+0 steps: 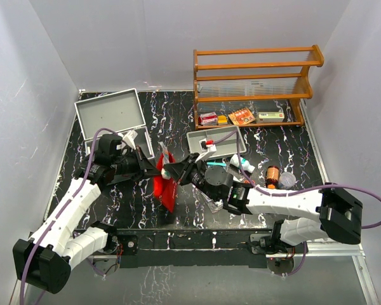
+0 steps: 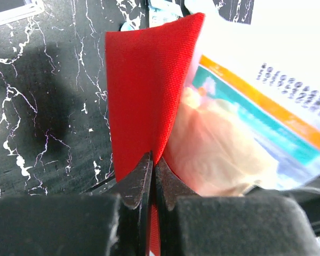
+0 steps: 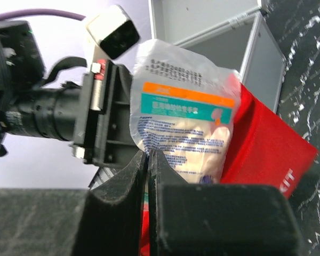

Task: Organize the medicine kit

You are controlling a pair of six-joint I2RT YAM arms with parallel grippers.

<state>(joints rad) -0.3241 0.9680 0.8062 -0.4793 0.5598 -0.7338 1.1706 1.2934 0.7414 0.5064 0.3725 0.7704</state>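
Note:
A red fabric kit pouch is held upright above the table's middle. My left gripper is shut on the pouch's edge. My right gripper is shut on the edge of a clear packet with an orange and teal label and tan contents. The packet sits in the pouch's mouth, against the red fabric, and also shows in the left wrist view. The two grippers meet over the pouch.
An open grey case lies at the back left. A small grey tray lies at centre. A wooden rack with boxes stands at the back right. A tube, a brown bottle and a clear cup lie to the right.

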